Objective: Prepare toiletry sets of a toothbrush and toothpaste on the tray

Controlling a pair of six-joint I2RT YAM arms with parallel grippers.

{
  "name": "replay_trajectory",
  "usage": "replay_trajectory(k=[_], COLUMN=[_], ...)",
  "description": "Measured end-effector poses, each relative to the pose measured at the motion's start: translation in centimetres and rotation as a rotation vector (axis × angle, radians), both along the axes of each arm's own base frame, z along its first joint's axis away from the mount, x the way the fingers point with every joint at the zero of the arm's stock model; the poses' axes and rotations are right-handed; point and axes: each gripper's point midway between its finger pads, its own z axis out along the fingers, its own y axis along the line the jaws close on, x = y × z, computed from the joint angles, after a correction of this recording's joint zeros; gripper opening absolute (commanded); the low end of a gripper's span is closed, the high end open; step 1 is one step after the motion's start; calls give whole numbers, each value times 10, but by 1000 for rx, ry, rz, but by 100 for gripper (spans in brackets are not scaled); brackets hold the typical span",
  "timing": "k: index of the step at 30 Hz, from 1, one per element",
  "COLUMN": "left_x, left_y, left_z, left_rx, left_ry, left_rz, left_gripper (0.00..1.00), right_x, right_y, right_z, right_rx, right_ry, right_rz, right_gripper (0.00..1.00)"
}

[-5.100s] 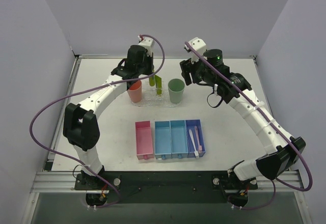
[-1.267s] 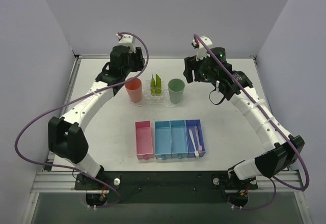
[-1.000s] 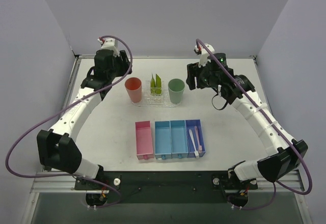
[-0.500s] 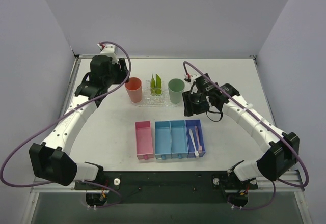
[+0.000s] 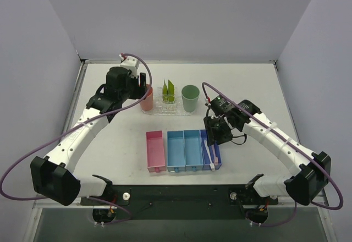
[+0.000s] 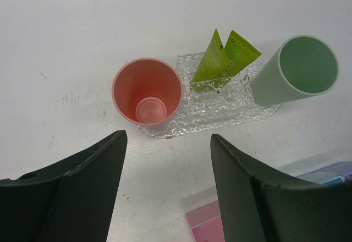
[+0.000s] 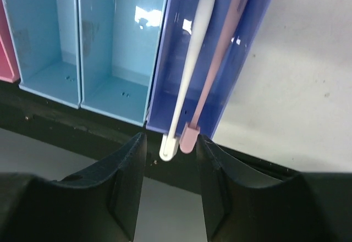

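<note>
**Lining up on the toothbrushes**

My right gripper (image 7: 170, 140) is half-spread and empty. Its jaws hover well above two slim white and pink plastic toothbrushes (image 7: 190, 71), which lie side by side in the violet-blue plastic bin (image 7: 159, 102) and poke past its edge. They look light, stiff and slick, so I'd pinch one overhanging end. Left gripper (image 6: 168, 137) hangs spread wide, empty, by the pink cup at the left end of the clear bumpy rectangular tray (image 6: 220, 110)

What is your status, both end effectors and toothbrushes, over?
Left end effector open by pink cup. Right end effector open above toothbrushes in purple bin. Toothpastes on tray. Nothing blocking.
</note>
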Motion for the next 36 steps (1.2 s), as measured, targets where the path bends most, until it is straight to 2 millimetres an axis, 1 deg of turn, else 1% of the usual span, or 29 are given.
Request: replay_trajectory(k=[3, 6, 9, 15, 21, 27, 31, 36], left_x=[-3, -7, -12, -26, -35, -36, -36, -36], left_y=[-5, -7, -10, -8, -2, 0, 1, 1], left_z=[-3, -13, -26, -35, -32, -29, -31, -31], left_rx=[1, 10, 23, 33, 32, 32, 36, 36], left_ry=[5, 27, 54, 74, 66, 55, 59, 59], left_rz=[-15, -25, -35, -43, -39, -30, -27, -26], left_gripper=[73, 73, 73, 72, 73, 73, 73, 73], right_x=[-15, -27, -39, -50, -49, -46, -47, -45], right_y=[-6, -9, -12, -15, -14, -11, -14, -17], right_z=[0, -4, -13, -29, -34, -42, -49, -51], right_rx=[-8, -22, -44, -88, -93, -116, -143, -157], right_ry=[38, 78, 126, 189, 186, 191, 196, 183], right_rz=[-11, -18, -25, -48, -81, -85, -99, -116], right_gripper=[36, 35, 34, 34, 33, 32, 33, 32])
